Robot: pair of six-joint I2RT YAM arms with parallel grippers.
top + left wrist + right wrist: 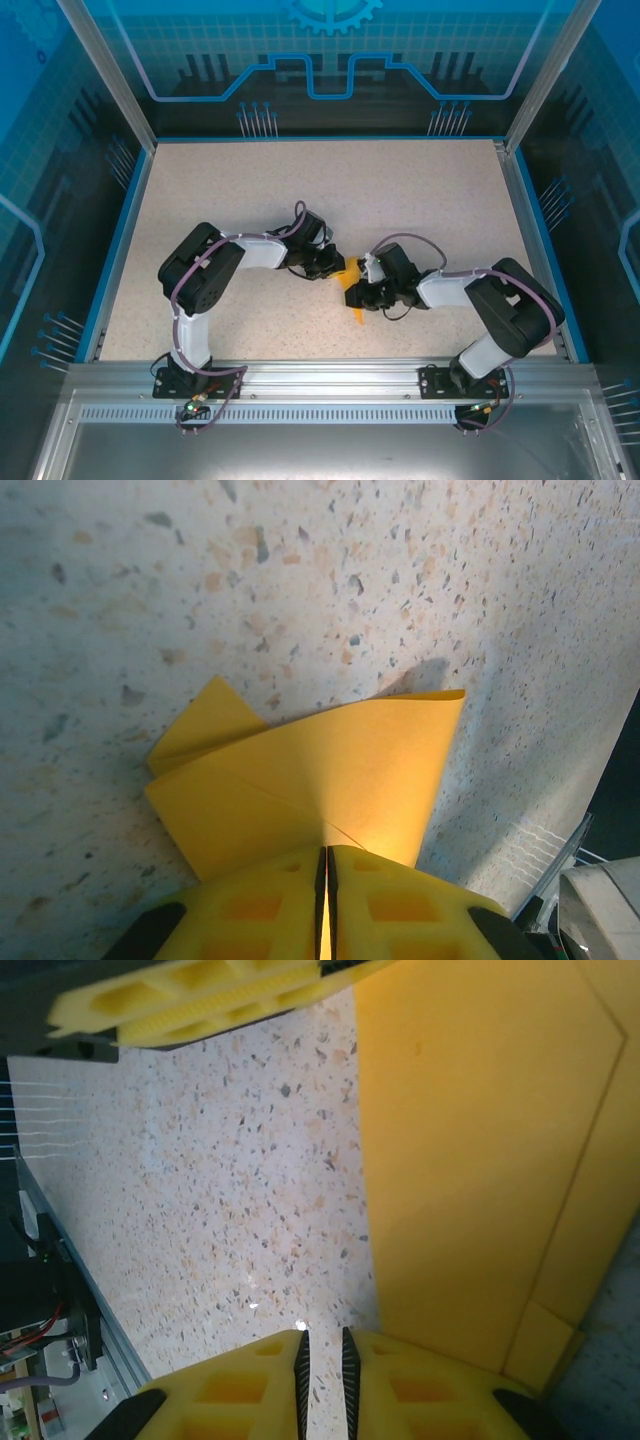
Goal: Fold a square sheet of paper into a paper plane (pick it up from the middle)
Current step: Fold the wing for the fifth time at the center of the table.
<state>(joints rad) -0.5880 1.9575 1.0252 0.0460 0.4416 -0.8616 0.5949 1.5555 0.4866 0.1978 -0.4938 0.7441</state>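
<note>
Square sheet of paper (330, 770): orange-yellow, partly folded, with creased layers overlapping. Left gripper (325, 852) is clenched on the sheet's near edge, the paper pinched in the seam between its yellow fingers (220, 1000). From there the sheet fans out over the speckled table (300, 190). Right gripper (322, 1335) has its jaws drawn almost together, leaving a narrow slit with nothing seen in it. The sheet lies just beside its right finger. From above, the sheet sits mid-table between the two grippers, slightly toward the near edge.
</note>
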